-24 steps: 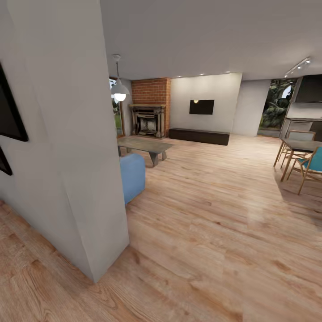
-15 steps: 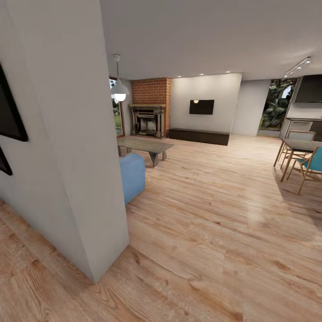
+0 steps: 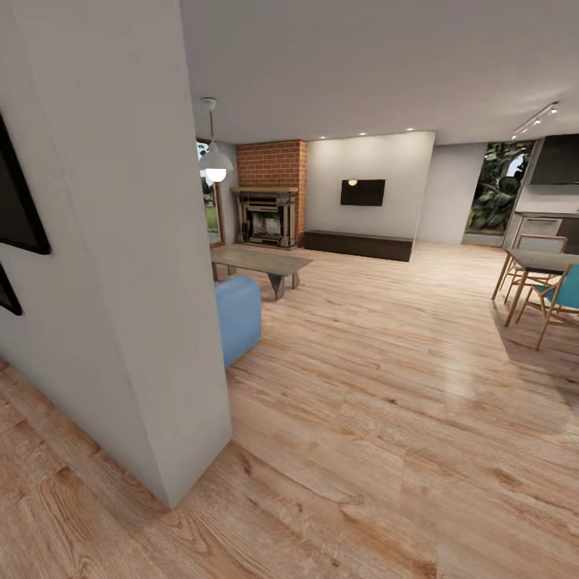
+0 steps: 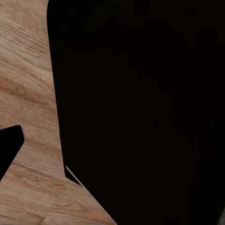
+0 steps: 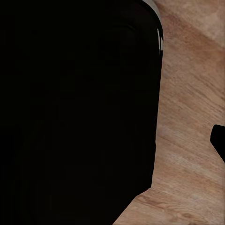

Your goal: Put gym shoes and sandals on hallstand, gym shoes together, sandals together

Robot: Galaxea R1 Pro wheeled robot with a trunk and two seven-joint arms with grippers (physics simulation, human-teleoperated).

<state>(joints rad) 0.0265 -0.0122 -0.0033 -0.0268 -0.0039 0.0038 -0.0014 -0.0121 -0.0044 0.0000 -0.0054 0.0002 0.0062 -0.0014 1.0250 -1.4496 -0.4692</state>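
Observation:
Light brown wood-plank floor (image 3: 378, 418) stretches ahead into an open living room. The gym shoes, the sandals and the hallstand are out of view. In the left wrist view a large black mass (image 4: 140, 103) hangs over floor planks (image 4: 28, 84), with a dark tip (image 4: 9, 145) at the picture's edge. The right wrist view is similar: a black mass (image 5: 75, 112) above planks (image 5: 192, 140), and a dark tip (image 5: 219, 140) at the edge. The jaws' state cannot be read from either view.
A pale grey wall corner (image 3: 145, 281) juts out close on the left. Behind it stand a blue seat (image 3: 239, 314) and a low coffee table (image 3: 261, 261). A brick fireplace (image 3: 265, 215) and a dark low cabinet (image 3: 358, 244) line the far wall. Dining chairs (image 3: 539, 281) stand at right.
The whole head view has stayed the same, so the camera has not visibly moved. Nothing in the room has moved.

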